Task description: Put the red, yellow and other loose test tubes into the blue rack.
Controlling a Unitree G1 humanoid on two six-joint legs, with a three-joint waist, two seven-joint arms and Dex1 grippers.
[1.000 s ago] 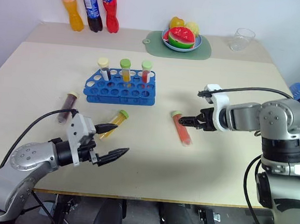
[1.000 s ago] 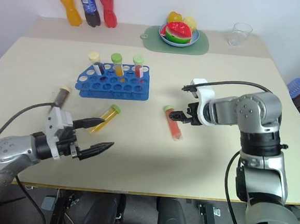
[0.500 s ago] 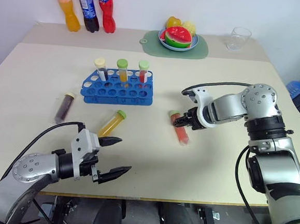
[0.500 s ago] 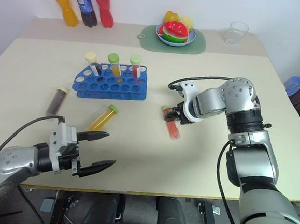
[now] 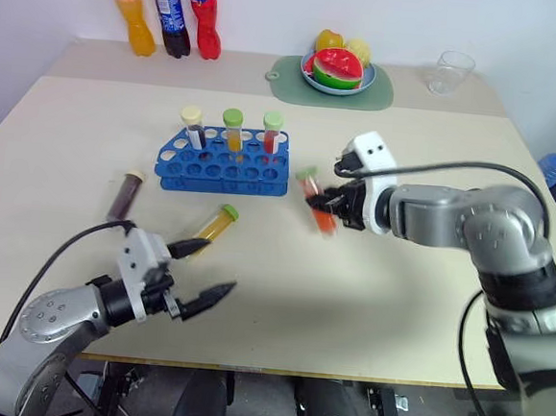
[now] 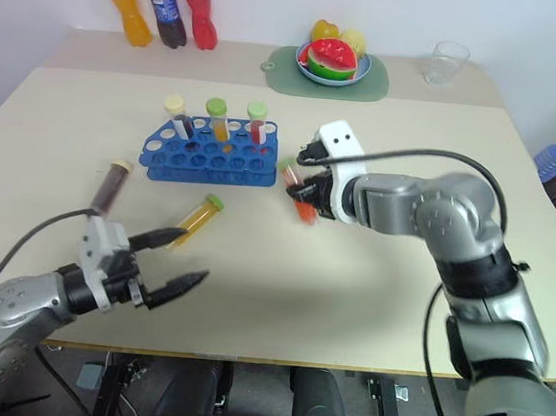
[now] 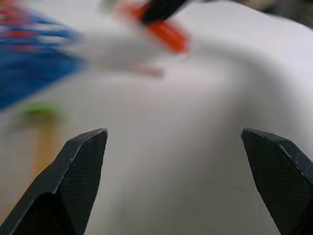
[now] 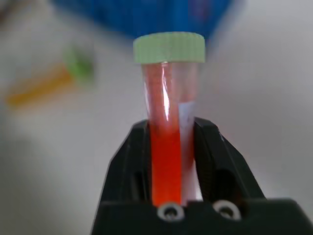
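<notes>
The red tube (image 5: 315,201), green-capped, hangs tilted above the table, just off the right end of the blue rack (image 5: 223,171). My right gripper (image 5: 332,206) is shut on its lower part; the right wrist view has the tube (image 8: 167,127) standing up between the two fingers (image 8: 128,166). The yellow tube (image 5: 215,227) lies on the table in front of the rack. Further left lies the dark brown tube (image 5: 125,196). My left gripper (image 5: 218,267) hovers open and empty near the table's front edge, just short of the yellow tube (image 7: 44,134).
Three capped tubes (image 5: 231,129) stand in the rack's back row. Three soda bottles (image 5: 168,11) stand at the back left. A green mat with a fruit plate (image 5: 339,73) and a clear cup (image 5: 449,72) are at the back.
My right gripper has shut on the red tube, lifted it off the table and carried it left towards the rack. The left gripper stays open near the front edge.
</notes>
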